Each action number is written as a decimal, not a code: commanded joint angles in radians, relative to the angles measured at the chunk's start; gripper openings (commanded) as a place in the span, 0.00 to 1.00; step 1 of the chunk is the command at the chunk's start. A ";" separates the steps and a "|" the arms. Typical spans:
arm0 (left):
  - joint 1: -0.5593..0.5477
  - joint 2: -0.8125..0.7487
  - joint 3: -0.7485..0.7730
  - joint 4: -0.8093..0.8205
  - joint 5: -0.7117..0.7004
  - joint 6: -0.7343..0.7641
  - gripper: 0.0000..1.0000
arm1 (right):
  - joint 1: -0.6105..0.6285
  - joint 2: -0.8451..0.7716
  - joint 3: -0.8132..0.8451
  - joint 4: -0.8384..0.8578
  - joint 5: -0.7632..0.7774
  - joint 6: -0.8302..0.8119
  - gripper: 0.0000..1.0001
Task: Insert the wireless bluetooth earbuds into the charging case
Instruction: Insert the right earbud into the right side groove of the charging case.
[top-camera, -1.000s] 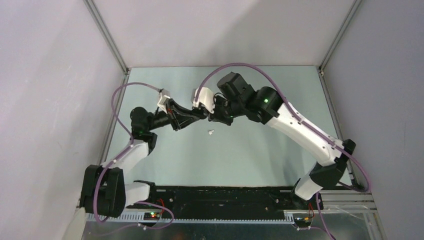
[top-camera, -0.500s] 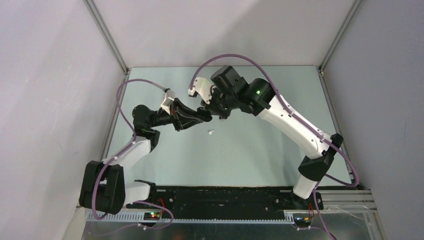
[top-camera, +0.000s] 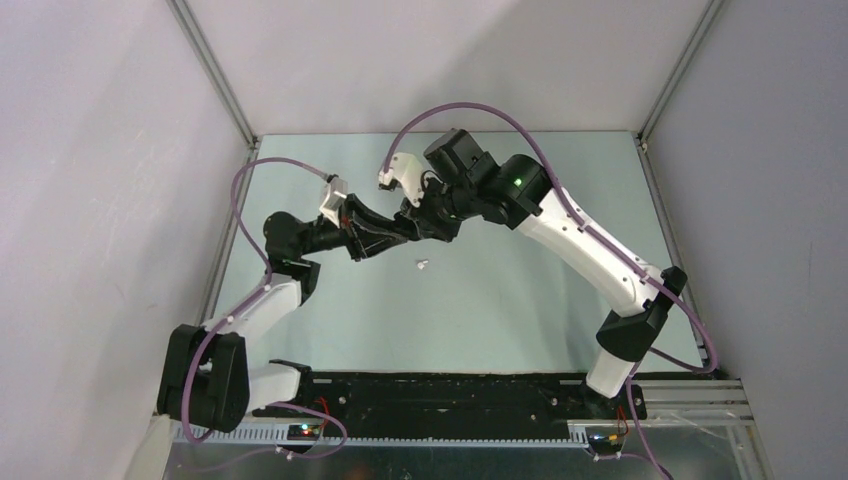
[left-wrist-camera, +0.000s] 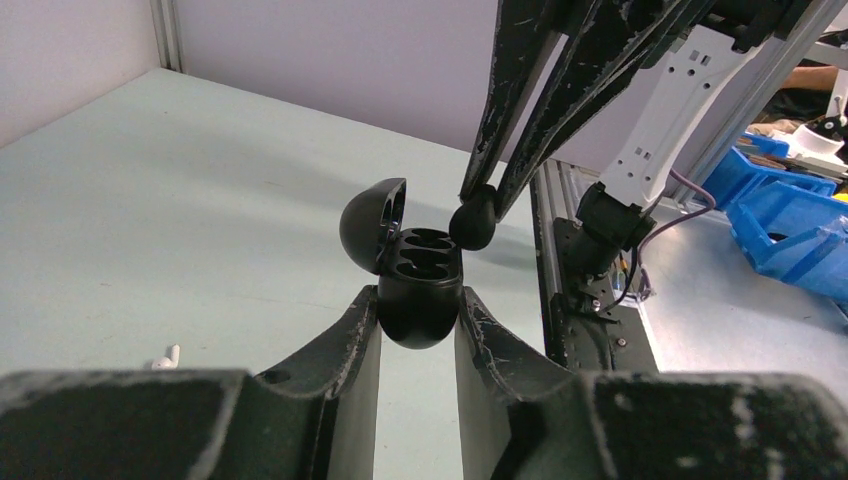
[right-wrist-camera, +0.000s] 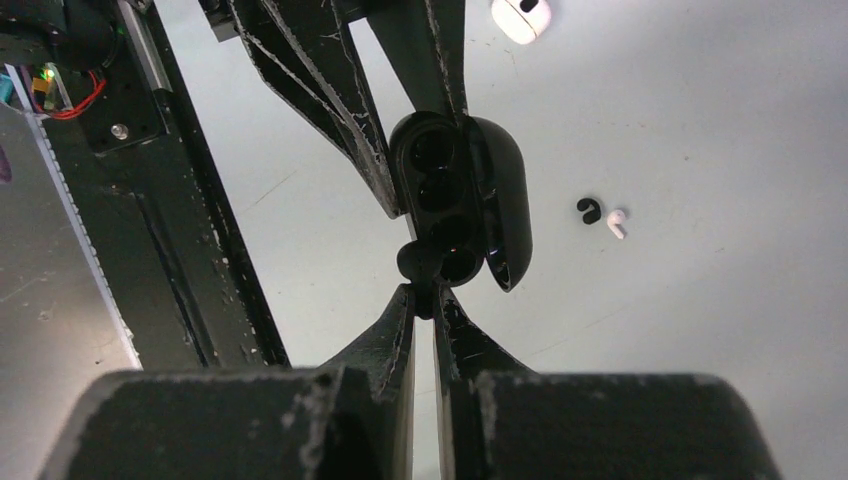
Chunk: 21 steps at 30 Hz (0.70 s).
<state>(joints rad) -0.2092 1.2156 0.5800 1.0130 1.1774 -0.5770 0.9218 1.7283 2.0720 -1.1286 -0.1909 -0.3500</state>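
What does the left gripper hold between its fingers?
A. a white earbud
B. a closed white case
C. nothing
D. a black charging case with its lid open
D: in the left wrist view, the left gripper is closed on the black charging case, whose lid stands open, with two wells showing.

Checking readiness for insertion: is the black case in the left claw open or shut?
Open. The black case has its lid swung back, exposing two sockets.

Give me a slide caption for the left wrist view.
Left gripper clamps an open black case as the right gripper holds a black earbud at its sockets.
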 joint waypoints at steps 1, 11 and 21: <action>-0.008 -0.037 0.020 0.042 -0.017 -0.024 0.00 | -0.011 0.004 0.037 0.027 -0.022 0.035 0.00; -0.013 -0.047 0.028 0.027 0.040 -0.002 0.00 | -0.044 -0.019 0.019 0.076 -0.044 0.025 0.00; -0.016 -0.052 0.047 0.026 0.015 -0.024 0.00 | -0.020 -0.027 -0.011 0.085 -0.115 0.009 0.01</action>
<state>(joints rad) -0.2161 1.1946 0.5800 1.0080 1.1931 -0.5861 0.8848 1.7283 2.0689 -1.0767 -0.2634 -0.3328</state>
